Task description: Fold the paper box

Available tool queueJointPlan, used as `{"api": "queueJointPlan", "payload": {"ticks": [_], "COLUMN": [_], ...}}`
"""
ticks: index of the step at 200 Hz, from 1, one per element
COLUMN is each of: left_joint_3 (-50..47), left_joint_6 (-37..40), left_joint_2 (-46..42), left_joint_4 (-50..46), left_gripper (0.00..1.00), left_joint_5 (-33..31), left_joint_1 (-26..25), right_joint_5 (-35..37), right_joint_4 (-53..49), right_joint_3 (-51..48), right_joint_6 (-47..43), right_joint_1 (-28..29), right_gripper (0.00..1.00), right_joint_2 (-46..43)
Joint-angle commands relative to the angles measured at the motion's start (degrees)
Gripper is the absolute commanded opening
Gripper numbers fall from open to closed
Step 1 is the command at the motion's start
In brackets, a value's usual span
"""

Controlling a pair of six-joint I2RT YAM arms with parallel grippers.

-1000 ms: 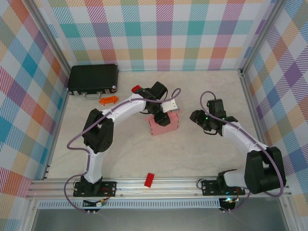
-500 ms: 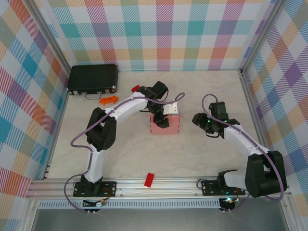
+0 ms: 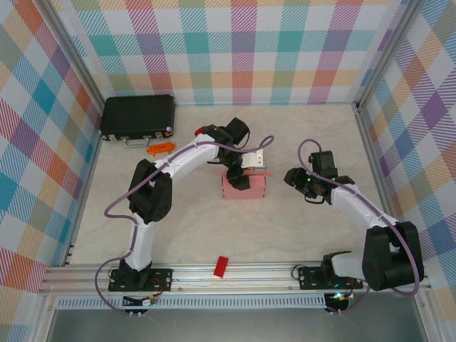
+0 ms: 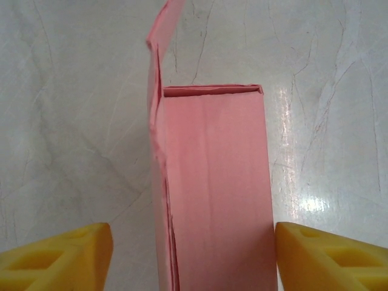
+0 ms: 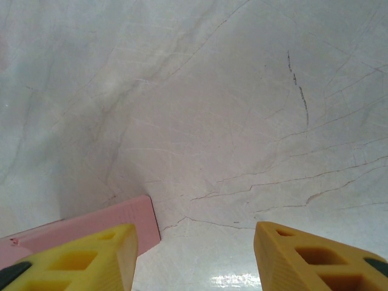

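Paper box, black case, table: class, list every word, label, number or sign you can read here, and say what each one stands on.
There is no readable text.
The paper box is plain pink card with no print.
The black case shows no legible label or brand from above.
The red block is too small to tell any marking.

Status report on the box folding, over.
Left pincer open, straddling the light-pink thin card box. Right pincer open beside it, holding nothing. One flap sticking out. Small red block lies well apart.
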Motion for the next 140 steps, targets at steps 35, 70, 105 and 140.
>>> {"api": "queueJointPlan", "payload": {"ticks": [35, 70, 105, 140], "left_joint_3": [2.85, 2.57, -2.79, -9.14], "left_joint_6": [0.27, -3.89, -15.34, -37.56], "left_joint_2": [-3.92, -8.71, -15.70, -20.57], "left_joint_4": [-4.23, -3.17, 5.31, 13.53], "left_gripper": [0.78, 0.78, 0.79, 0.79], "left_joint_5": [-0.48, -0.53, -1.97, -8.04], "left_joint_1": [-0.35, -0.35, 0.97, 5.97], "right_joint_5": [-1.84, -2.88, -7.99, -13.49], "right_joint_4": [-0.93, -3.35, -4.90, -8.25], "right_joint_3": [3.31, 7.47, 12.53, 18.21], "right_joint_6": [-2.99, -6.36, -10.21, -13.81], "right_joint_1": [-0.39, -0.35, -0.39, -0.20], "right_gripper": [0.54, 0.55, 0.55, 0.55], "right_joint_2": [1.61, 2.19, 3.80, 7.43]}}
